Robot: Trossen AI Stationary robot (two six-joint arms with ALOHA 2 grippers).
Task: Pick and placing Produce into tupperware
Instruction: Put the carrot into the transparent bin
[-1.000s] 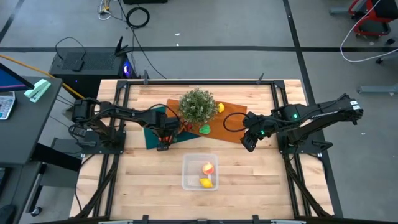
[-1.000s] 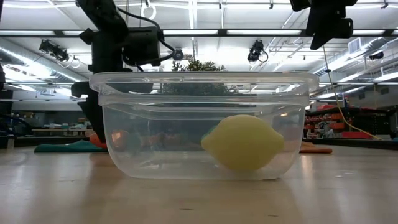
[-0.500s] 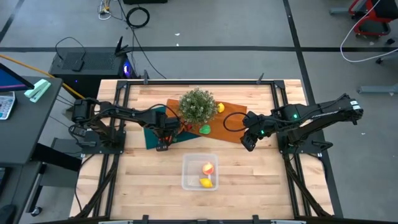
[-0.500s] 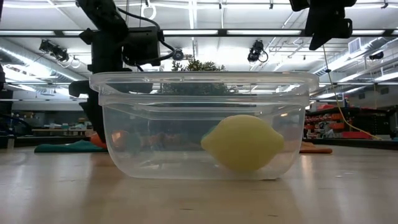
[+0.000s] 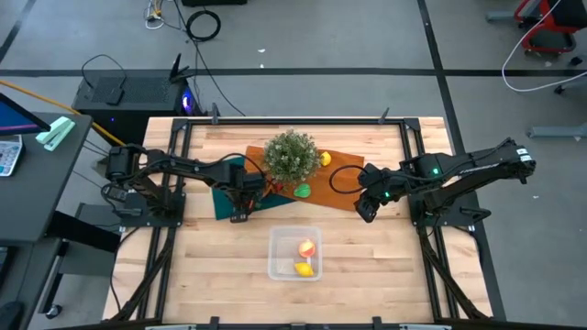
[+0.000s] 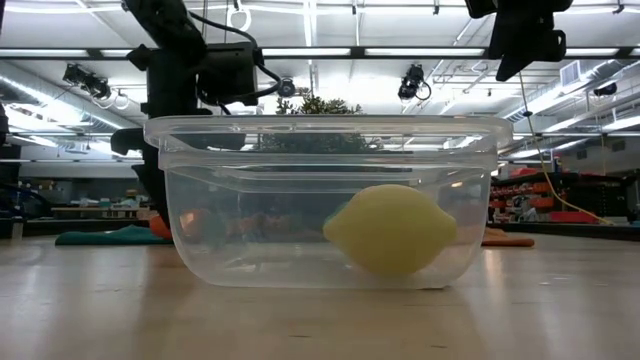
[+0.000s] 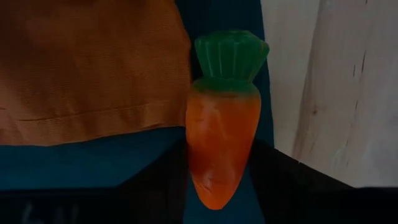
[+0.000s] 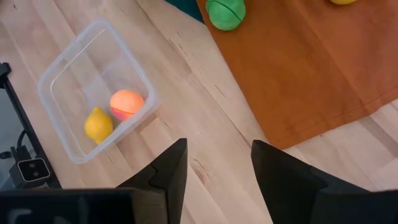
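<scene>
Clamping the carrot (image 7: 221, 124), left gripper (image 7: 217, 177); leafy end pointing away, seen best in its wrist view; right gripper (image 8: 214, 165) parted, empty.

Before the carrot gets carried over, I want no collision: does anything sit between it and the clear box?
Nothing visible does. The carrot lies between the left gripper fingers on the teal cloth; bare wood separates it from the tupperware. The bushy plant stands off that path.

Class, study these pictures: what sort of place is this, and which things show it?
Probably a robotics lab or workshop: a wooden table in a metal frame with two mounted arms, loose cables on the floor, and ceiling strip lights over cluttered benches.
</scene>
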